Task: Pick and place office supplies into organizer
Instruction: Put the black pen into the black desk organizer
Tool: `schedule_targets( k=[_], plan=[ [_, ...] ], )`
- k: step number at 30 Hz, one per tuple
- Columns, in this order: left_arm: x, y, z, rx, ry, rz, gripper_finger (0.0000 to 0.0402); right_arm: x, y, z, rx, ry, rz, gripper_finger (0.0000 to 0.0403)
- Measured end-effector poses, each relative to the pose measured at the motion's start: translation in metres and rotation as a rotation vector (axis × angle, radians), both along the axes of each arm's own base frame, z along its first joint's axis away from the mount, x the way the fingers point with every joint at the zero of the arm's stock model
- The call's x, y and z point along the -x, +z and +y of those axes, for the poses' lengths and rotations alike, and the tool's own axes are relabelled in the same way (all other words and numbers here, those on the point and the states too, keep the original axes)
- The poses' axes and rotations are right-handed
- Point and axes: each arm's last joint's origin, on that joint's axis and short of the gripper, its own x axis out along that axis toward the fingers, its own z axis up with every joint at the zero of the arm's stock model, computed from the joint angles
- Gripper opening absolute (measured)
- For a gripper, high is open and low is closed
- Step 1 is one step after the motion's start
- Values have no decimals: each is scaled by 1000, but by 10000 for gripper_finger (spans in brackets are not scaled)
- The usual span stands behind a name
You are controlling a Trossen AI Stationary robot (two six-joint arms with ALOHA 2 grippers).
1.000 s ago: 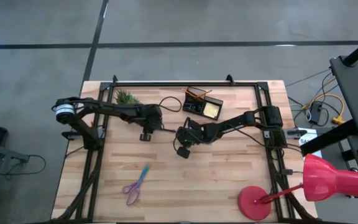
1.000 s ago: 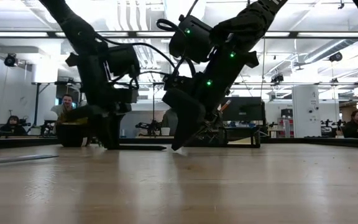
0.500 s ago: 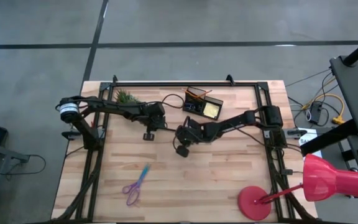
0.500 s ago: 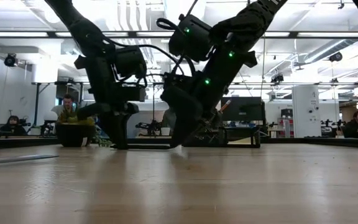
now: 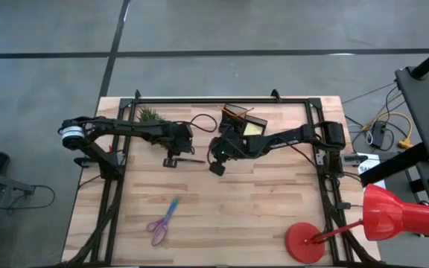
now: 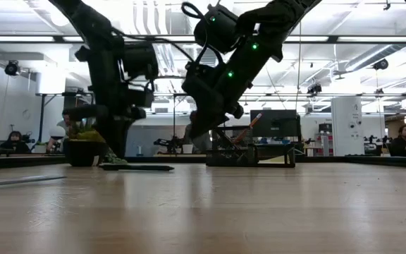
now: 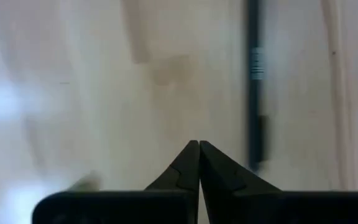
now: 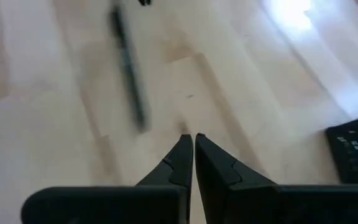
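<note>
Wooden worktop (image 5: 222,201) in an open lab on a grey concrete floor (image 5: 199,45).

The pale plank worktop is edged by a black metal frame (image 5: 222,100). A red desk lamp (image 5: 382,219) stands at its near right corner, and a dark bench (image 5: 427,112) with cables sits further right. Across the worktop, the room beyond has a white ceiling with pipes and strip lights (image 6: 372,39), white walls, a monitor (image 6: 268,124), and seated people at far left (image 6: 14,140) and far right (image 6: 404,138).

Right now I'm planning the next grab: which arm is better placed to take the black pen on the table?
Probably left: the left gripper, shut, hovers right beside the black pen; the right gripper sits slightly farther.
</note>
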Motion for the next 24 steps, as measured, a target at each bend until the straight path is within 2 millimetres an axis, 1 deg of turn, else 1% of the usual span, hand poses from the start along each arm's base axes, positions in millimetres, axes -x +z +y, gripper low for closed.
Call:
schedule_targets(
  k=[2,5,8,10,11,15,18,24],
  plan=[
    [0,11,-1,-25,-2,-24,5,3,0,-4,-1,-14,10,8],
    [0,24,-2,-48,-9,-62,4,3,-1,-3,-37,-3,7,8],
    [0,29,-2,-44,27,-91,3,1,0,3,-154,165,-11,8],
    [3,28,-3,-27,60,-84,2,-2,-1,7,-187,254,-35,8],
    [3,26,-3,-16,73,-86,2,-2,-1,7,-188,265,-41,8],
    [7,19,-6,26,100,-72,1,-9,-7,3,-172,257,-89,8],
    [9,14,-6,43,128,-57,1,-16,-15,-3,-179,238,-81,8],
    [11,12,-8,81,185,-62,0,-31,-33,-4,-176,251,-51,8]
  ],
)
